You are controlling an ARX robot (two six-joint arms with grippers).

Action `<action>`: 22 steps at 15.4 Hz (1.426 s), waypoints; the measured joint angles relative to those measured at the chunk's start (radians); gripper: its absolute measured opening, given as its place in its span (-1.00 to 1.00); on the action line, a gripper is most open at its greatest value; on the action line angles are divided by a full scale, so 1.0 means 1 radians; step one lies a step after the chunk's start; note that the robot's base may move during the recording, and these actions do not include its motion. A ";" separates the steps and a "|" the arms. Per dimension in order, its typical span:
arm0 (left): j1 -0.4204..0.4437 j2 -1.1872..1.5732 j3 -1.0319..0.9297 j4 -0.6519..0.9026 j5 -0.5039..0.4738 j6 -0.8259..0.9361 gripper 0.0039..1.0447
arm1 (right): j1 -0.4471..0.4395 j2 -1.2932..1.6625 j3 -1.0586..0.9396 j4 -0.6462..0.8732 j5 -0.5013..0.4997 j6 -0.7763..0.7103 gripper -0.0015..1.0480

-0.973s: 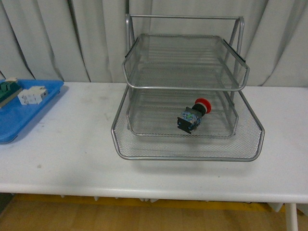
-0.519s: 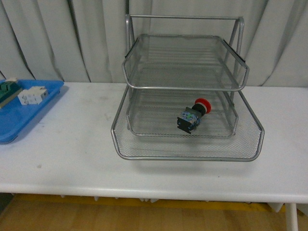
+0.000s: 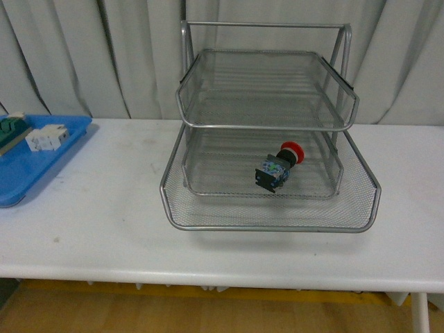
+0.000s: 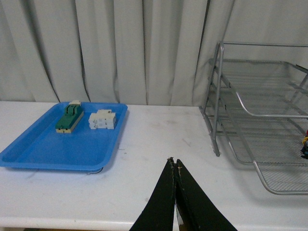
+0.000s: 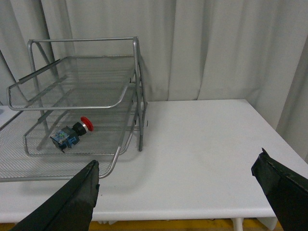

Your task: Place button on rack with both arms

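Observation:
The button (image 3: 278, 166) lies on its side in the lower tray of the silver wire rack (image 3: 270, 128), its red cap pointing to the back right; it also shows in the right wrist view (image 5: 72, 133). The rack's lower tray is slid out toward the front. Neither arm appears in the front view. My left gripper (image 4: 174, 162) is shut with nothing in it, above the bare table between the blue tray and the rack (image 4: 260, 103). My right gripper (image 5: 178, 166) is wide open and empty, hovering over the table to the right of the rack (image 5: 77, 96).
A flat blue tray (image 3: 41, 163) at the table's left end holds a green-and-cream block (image 4: 70, 118) and a white terminal block (image 4: 102, 119). Grey curtains hang behind the white table (image 3: 97, 215). The table's right edge shows in the right wrist view.

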 joint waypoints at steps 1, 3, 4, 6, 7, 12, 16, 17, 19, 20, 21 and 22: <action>0.000 -0.022 0.000 -0.021 0.000 0.000 -0.97 | 0.000 0.000 0.000 0.000 0.000 0.000 0.87; 0.000 -0.055 0.000 -0.059 0.000 0.000 -0.97 | 0.000 0.000 0.000 0.000 0.000 0.000 0.87; 0.000 -0.073 0.000 -0.074 0.000 0.000 -0.97 | 0.000 0.000 0.000 0.000 0.000 0.000 0.87; 0.000 -0.146 0.003 -0.183 0.000 0.000 -0.97 | 0.000 0.000 0.000 0.000 0.000 0.000 0.87; 0.000 -0.235 0.000 -0.265 0.000 0.000 -0.97 | 0.000 0.000 0.000 0.000 0.000 0.000 0.87; 0.000 -0.242 0.000 -0.257 0.000 0.000 -0.69 | 0.000 0.000 0.000 0.000 0.000 0.000 0.87; 0.000 -0.242 0.000 -0.257 0.000 0.000 0.46 | -0.035 0.422 0.070 0.391 0.062 0.113 0.87; 0.000 -0.242 0.000 -0.257 0.000 0.000 0.86 | -0.006 0.782 0.215 0.668 0.041 0.160 0.87; 0.000 -0.242 0.000 -0.257 0.000 0.000 0.87 | 0.058 1.155 0.464 0.716 0.039 0.213 0.87; 0.000 -0.242 0.000 -0.257 0.000 0.000 0.88 | 0.094 1.306 0.570 0.651 0.031 0.234 0.87; 0.000 -0.242 0.000 -0.257 0.000 0.000 0.88 | 0.135 1.438 0.665 0.573 0.034 0.244 0.87; 0.000 -0.242 0.000 -0.257 0.000 0.000 0.88 | 0.184 1.559 0.770 0.485 0.025 0.244 0.87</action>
